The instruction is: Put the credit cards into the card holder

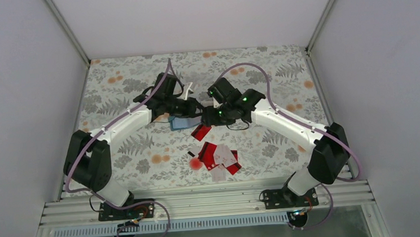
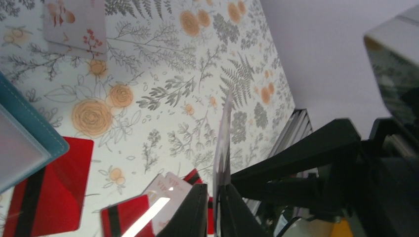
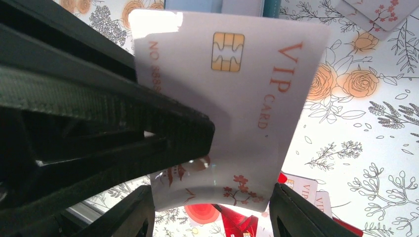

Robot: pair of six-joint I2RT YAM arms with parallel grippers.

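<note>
Both arms reach inward from their bases, elbows out toward the table edges, forearms angled to the centre. Their wrists meet head-on above the middle of the floral-patterned table cover (image 1: 283, 73).

Left gripper (image 2: 213, 190): the fingers are drawn almost together, leaving only a sliver of gap. A thin white plastic card (image 2: 223, 138) stands edge-on in that gap, pinched by its faces. The right wrist view confirms one black left finger lying across the card's face. That face is printed VIP CARD and carries a gold chip.

Right gripper (image 3: 210, 197): the jaws are set about half apart, one finger on each side of the same card's near end. Each finger meets a long edge of the card, bracing it across its width. The card is therefore held by both claws at once, clear of the table.

The small teal-blue rectangular card holder (image 1: 181, 123) lies flat on the cover just below the left wrist. It partly overlaps a red card with a black stripe (image 2: 49, 197).

The remaining red and pale credit cards (image 1: 219, 156) lie in an overlapping heap nearer the arm bases. Two overlapping pale floral cards lie flat on the cover, apart from the heap.
</note>
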